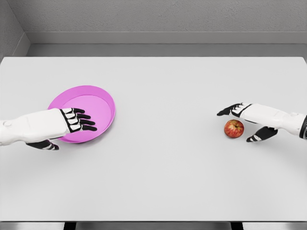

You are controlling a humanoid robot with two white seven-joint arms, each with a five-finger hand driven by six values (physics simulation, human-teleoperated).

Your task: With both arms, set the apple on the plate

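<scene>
A red apple [234, 128] rests on the white table [163, 96], right of centre. My right hand [242, 123] hovers around it from the right, fingers spread above and thumb below, not closed on the fruit. A magenta plate [101, 97] lies on the left side of the table. Over the plate's near rim sits my left hand [72, 128], its fingers extended over the dish and the thumb hanging below the rim; it grips nothing.
The table's far edge lies a little short of a grey wall. Its near edge runs along the bottom of the view, with dark legs showing beneath.
</scene>
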